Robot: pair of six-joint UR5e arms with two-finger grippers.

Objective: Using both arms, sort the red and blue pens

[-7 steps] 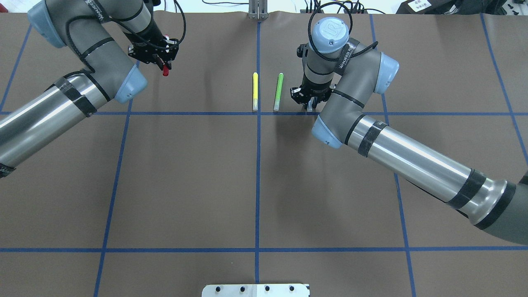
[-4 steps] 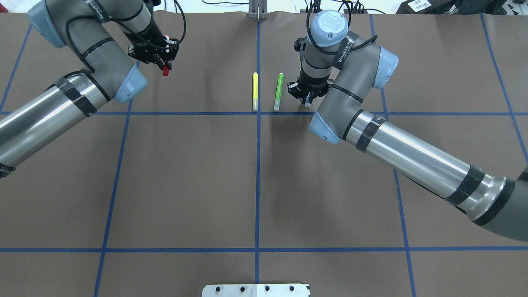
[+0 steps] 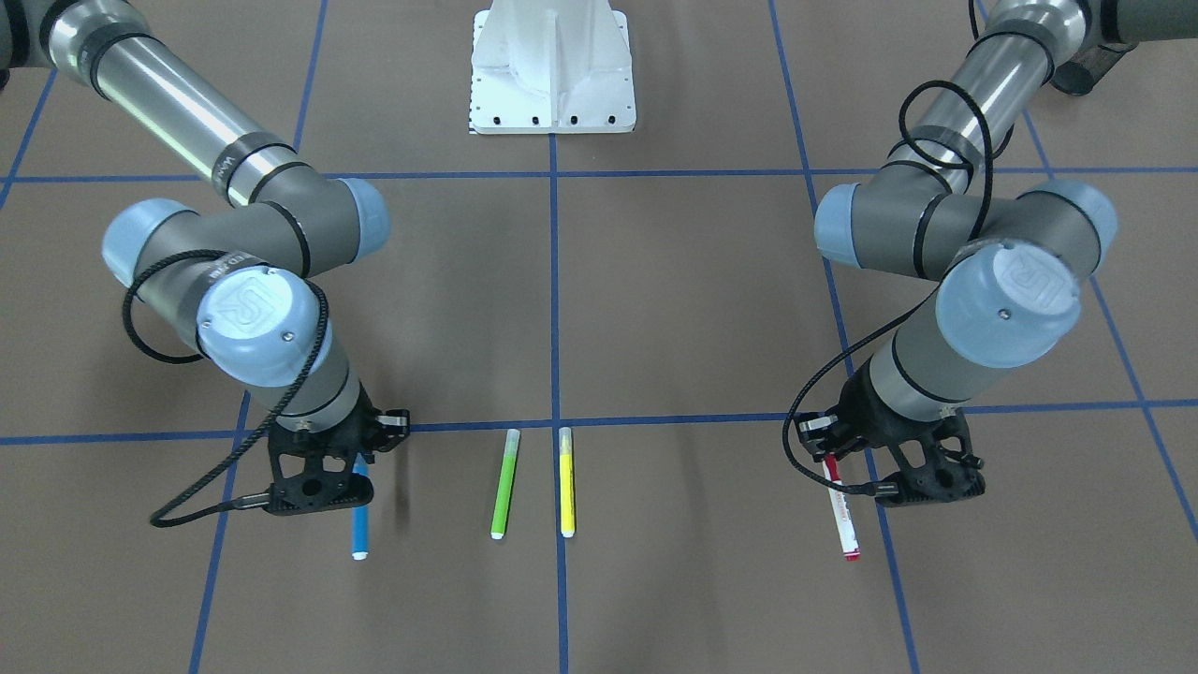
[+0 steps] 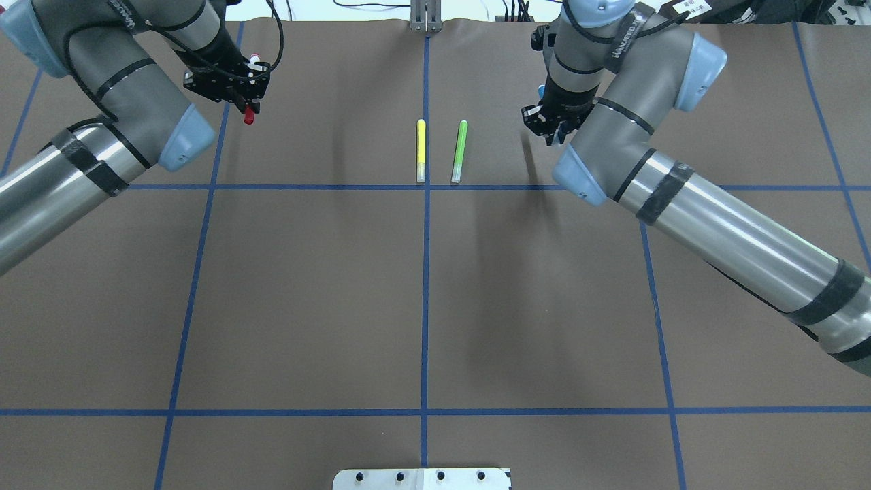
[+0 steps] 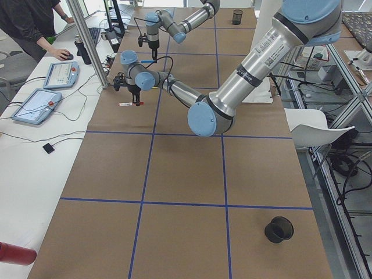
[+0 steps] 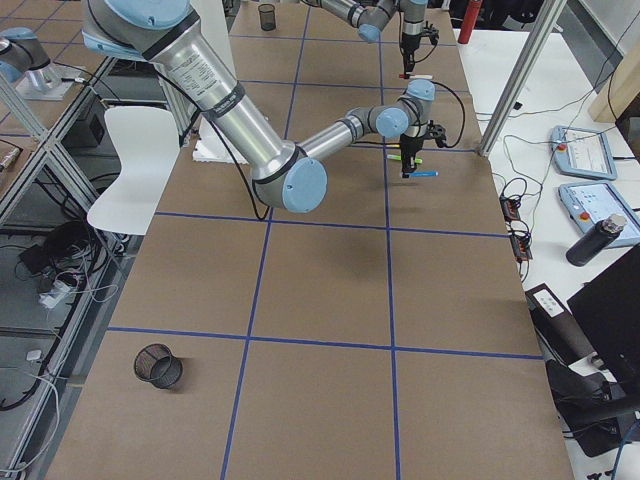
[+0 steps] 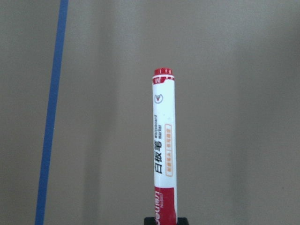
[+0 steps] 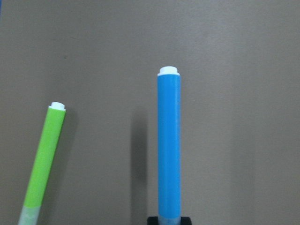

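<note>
- Red pen — white barrel with printed label, red at both ends — is clamped by one red end in the left tool, whose fingers are pressed together on it. The rest of the barrel sticks out toward the operators' side.
- It is held clear of the bench, over the far part on the robot's left. It is close beside a lengthwise blue tape line and well apart from the two markers in the middle.
- The left wrist view shows only the pen running up from the bottom edge over bare brown surface, with a tape line off to its left.
- Blue pen is clamped the same way in the right tool, gripped at one end, with its white-tipped end pointing toward the operators' side.
- It is also off the bench: its shadow falls on the surface beside it, apart from the barrel.
- It hangs over the robot's right part of the bench, near the green marker but not touching it.
- The green marker and the yellow marker lie flat, side by side and nearly parallel. The yellow one is just beside the centre tape line, and the green one is on the blue pen's side of that line.
- Both arms reach in from the robot's side, wrists bent down over their pens.
- A white pedestal stands at the robot's edge of the bench, on the centre line.
</note>
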